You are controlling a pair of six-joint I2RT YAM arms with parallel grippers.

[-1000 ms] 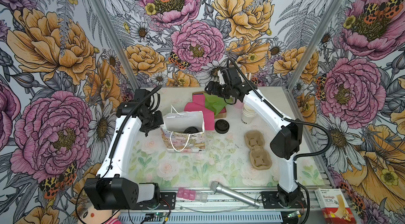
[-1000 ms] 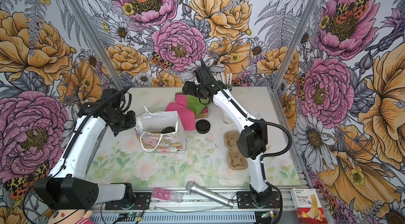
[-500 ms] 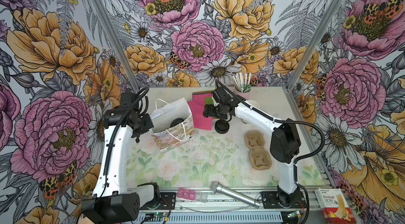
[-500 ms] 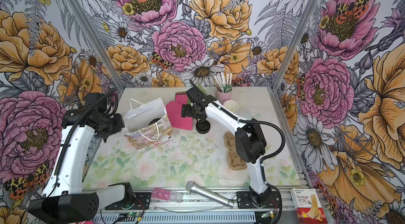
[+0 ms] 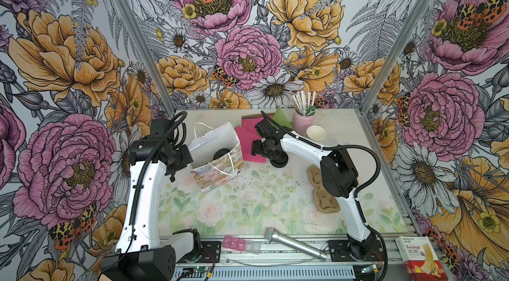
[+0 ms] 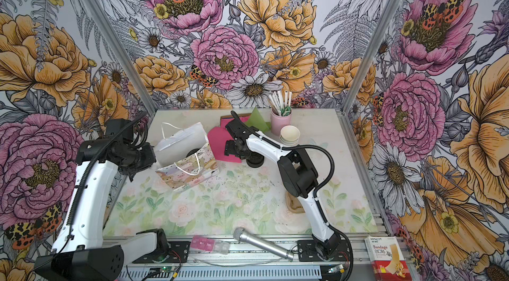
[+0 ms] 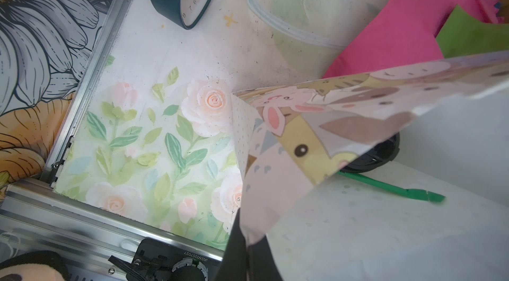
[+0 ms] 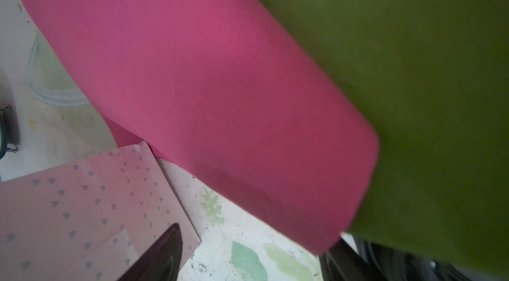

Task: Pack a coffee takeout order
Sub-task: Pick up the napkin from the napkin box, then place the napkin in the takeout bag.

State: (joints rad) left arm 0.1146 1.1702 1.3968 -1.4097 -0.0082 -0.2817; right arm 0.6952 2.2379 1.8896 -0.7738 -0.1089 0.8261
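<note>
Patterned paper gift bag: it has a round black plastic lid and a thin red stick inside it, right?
Nearly. The thin stick inside the patterned paper gift bag is green, not red. The round black plastic lid does lie in there beside it. The left wrist view looks into the bag and shows both.
</note>
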